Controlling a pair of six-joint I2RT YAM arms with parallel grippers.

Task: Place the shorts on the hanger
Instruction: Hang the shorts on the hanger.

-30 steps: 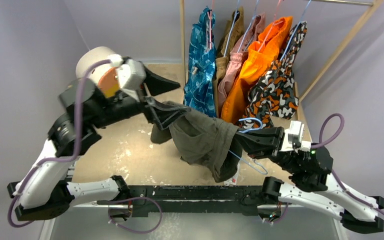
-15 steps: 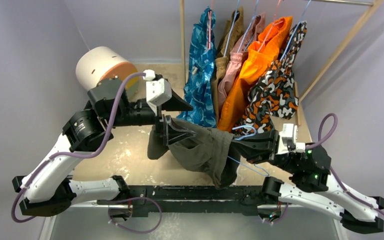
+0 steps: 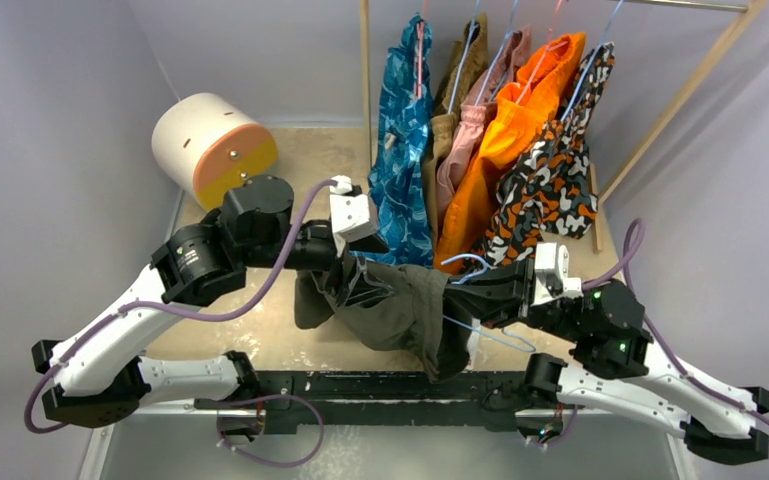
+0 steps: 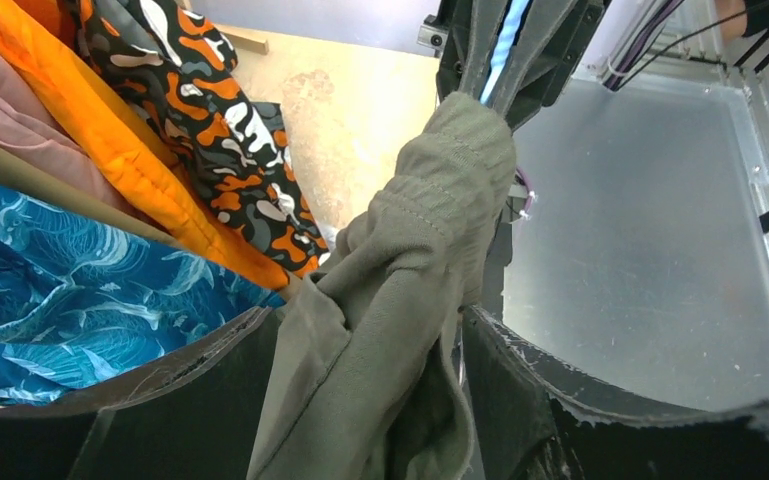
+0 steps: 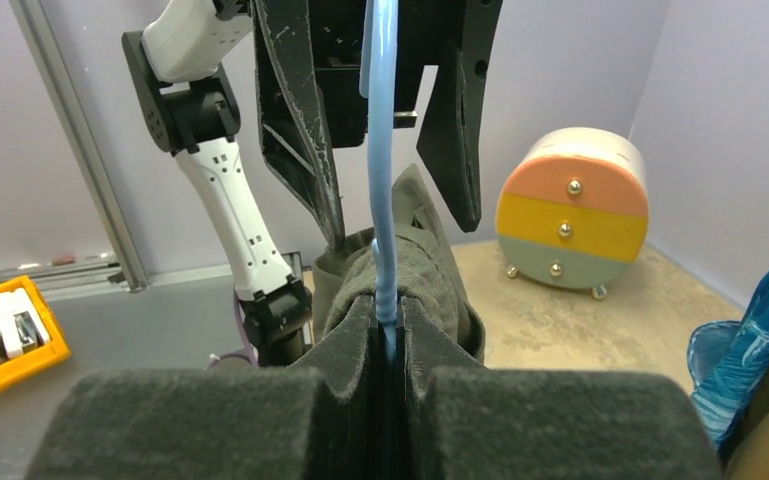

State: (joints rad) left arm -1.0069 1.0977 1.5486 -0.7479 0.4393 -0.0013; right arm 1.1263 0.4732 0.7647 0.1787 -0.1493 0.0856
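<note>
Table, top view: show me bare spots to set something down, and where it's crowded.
Bare table lies at the back between the round drawer box and the hanging blue shorts, and near-left between the left arm and the olive shorts. Crowded: the middle, where those shorts meet the hanger, and back right under the hanging clothes.

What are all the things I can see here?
shorts: one, olive-green, over the hanger, above table middle.
hanger: one, light-blue wire, held by right arm.
hung garments: five; blue patterned, tan-brown, pink, orange, black-orange-white; on rack.
rack: one, wooden, back right.
round drawer chest: one, cream-orange-yellow, back left.
bin: one, yellow, grey surface off the table.
table: one, tan.
left arm: white-black, jaws open around shorts.
right arm: white-black, jaws shut on hanger.
</note>
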